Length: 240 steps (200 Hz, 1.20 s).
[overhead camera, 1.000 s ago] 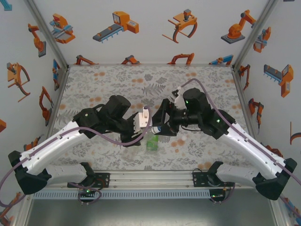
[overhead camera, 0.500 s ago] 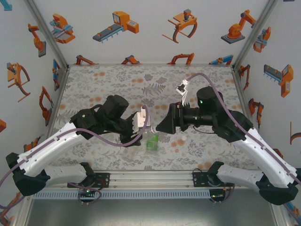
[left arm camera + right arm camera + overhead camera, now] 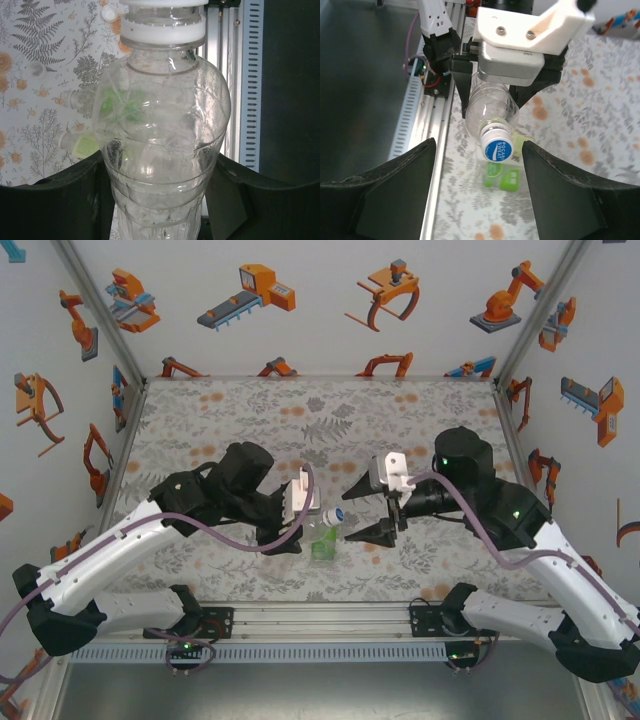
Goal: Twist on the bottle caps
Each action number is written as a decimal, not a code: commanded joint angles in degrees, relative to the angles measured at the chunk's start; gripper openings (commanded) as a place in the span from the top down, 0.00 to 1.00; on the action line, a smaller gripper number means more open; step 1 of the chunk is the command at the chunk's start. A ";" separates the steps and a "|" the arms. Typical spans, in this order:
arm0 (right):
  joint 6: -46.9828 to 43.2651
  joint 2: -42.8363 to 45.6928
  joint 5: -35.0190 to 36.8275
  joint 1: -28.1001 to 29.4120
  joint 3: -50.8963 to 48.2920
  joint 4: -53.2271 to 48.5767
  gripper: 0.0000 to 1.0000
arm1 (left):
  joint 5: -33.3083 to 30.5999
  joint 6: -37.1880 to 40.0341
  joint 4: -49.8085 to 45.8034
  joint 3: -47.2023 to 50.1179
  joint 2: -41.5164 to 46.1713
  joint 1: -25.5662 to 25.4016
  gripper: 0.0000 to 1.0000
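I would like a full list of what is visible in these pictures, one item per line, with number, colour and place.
clear bottle: one, unlabelled, held in the air, neck sideways
cap: one, blue top, white side, on that bottle's neck
green-labelled bottle: one, lying under the held one
yellow-green label: one, partly seen behind the held bottle
table: one, grey floral cloth
left gripper: one, black, shut on the clear bottle
right gripper: one, black, open, facing the cap, apart from it

Overhead view; wrist close-ups share bottle [image 3: 492, 107]
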<state>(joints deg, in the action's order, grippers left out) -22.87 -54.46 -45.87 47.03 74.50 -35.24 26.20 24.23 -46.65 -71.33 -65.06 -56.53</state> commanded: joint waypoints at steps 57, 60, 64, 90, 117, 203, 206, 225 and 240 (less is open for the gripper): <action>-13.95 -2.87 -4.17 0.00 -0.59 -2.00 0.48 | 2.64 -0.36 1.05 -0.50 0.31 -0.51 1.00; -13.95 -2.85 -4.08 0.00 -0.70 -1.84 0.48 | 2.68 -0.33 1.08 -0.48 0.28 -0.53 1.00; -13.89 -2.91 -3.86 0.00 -0.90 -1.70 0.48 | 2.64 -0.32 1.05 -0.56 0.28 -0.55 1.00; -13.89 -3.18 -3.15 0.00 -1.37 -1.45 0.52 | 2.48 -0.56 0.95 -0.56 0.37 -0.68 1.00; -13.95 -3.52 -3.26 0.00 -1.79 -1.40 0.55 | 2.19 -0.63 0.86 -0.48 0.77 -0.77 1.00; -13.69 -4.05 -3.76 0.08 -1.99 -1.93 0.65 | 2.24 -1.01 0.79 -0.83 0.62 -1.04 1.00; -13.69 -4.00 -3.79 0.13 -2.04 -1.93 0.65 | 2.20 -0.92 0.80 -0.90 0.71 -1.06 1.00; -13.53 -3.97 -3.79 0.08 -2.25 -2.01 0.65 | 2.19 -1.02 0.77 -1.05 0.68 -1.10 1.00; -13.10 -3.82 -3.70 0.08 -2.41 -1.95 0.62 | 2.28 -0.99 0.77 -1.18 0.56 -1.19 1.00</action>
<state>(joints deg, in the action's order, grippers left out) -35.64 -58.22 -48.27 47.03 73.08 -37.06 27.03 23.99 -46.85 -71.33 -65.06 -57.34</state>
